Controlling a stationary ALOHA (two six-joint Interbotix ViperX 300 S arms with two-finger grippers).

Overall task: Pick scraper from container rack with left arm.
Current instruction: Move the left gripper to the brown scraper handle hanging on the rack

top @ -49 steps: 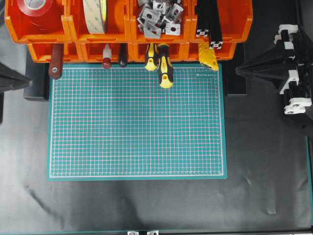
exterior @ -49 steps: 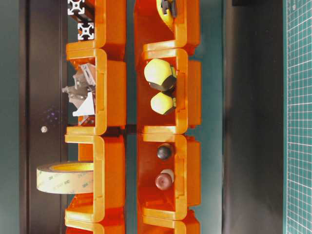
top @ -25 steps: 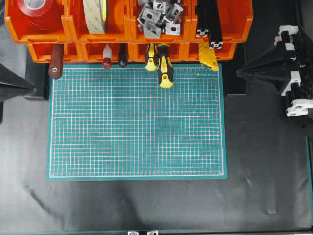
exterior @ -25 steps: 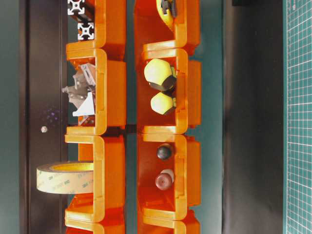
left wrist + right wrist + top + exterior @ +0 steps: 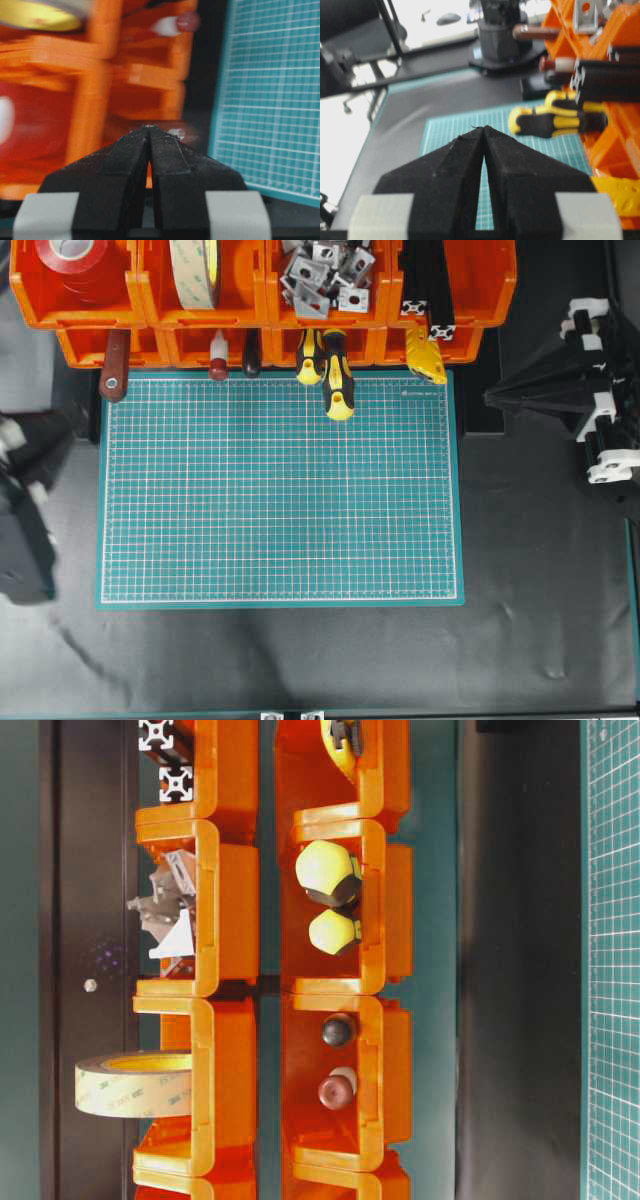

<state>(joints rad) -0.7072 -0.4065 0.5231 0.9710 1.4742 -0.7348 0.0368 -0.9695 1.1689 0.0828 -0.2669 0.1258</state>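
Observation:
The scraper (image 5: 113, 365) lies in the lower left bin of the orange container rack (image 5: 100, 318), its reddish-brown handle with the metal-ringed hole pointing out over the mat's corner. The right wrist view shows the scraper (image 5: 540, 32) far off as a brown handle. My left gripper (image 5: 62, 428) is a blurred black shape at the left edge, below and left of the handle and apart from it. In the left wrist view my left gripper (image 5: 149, 128) is shut and empty, facing the blurred rack (image 5: 95, 90). My right gripper (image 5: 487, 393) stays shut and empty at the right, (image 5: 483, 128).
A green cutting mat (image 5: 280, 490) covers the middle of the table. Two yellow-and-black screwdrivers (image 5: 337, 385), a red-knobbed tool (image 5: 217, 367) and a yellow knife (image 5: 425, 355) stick out of the lower bins. Tape rolls and metal brackets (image 5: 320, 275) fill the upper ones.
My left arm has swung further into the overhead view at the left edge and is blurred by motion. The right arm has barely shifted. The scraper has not moved.

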